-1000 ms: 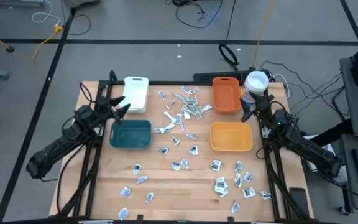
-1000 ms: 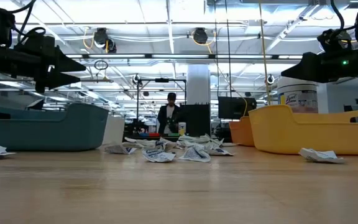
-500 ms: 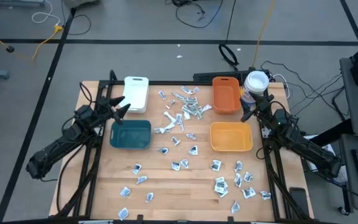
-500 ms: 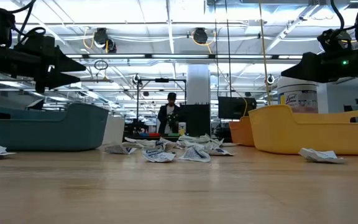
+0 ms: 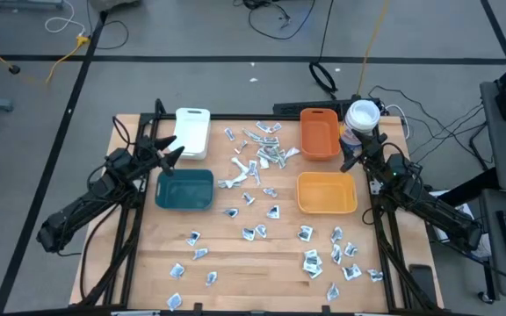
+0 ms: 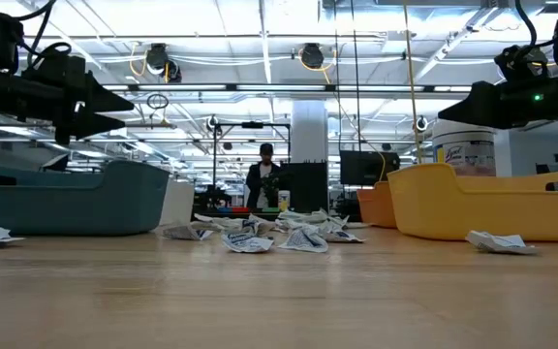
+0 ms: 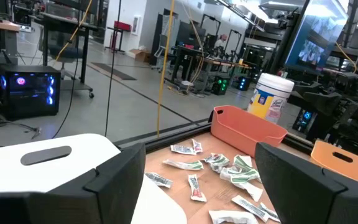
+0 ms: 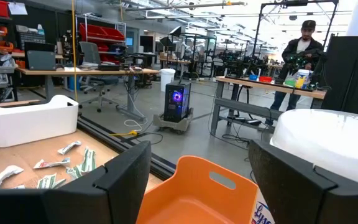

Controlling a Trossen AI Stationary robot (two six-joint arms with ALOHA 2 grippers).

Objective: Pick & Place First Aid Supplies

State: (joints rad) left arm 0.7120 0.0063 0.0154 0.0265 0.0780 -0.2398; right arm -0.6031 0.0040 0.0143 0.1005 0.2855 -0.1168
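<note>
The first aid supplies, small white-grey packets and strips, lie flat all over the wooden table. A heap (image 5: 263,149) sits between the far bins, and loose ones (image 5: 334,258) lie toward the near edge. My left gripper (image 5: 177,147) hovers open and level above the table, between the white bin (image 5: 192,132) and the teal bin (image 5: 184,189). My right gripper (image 5: 348,161) hovers open and level beside the orange bin (image 5: 320,133), over the yellow bin's far right corner (image 5: 351,176). Both sets of fingers are empty in the wrist views (image 7: 204,186) (image 8: 197,180).
A round white-lidded tub (image 5: 361,118) stands at the far right corner behind my right gripper. Bare wood (image 5: 253,263) runs along the near edge between the scattered packets. A person (image 6: 263,179) stands in the room beyond the table.
</note>
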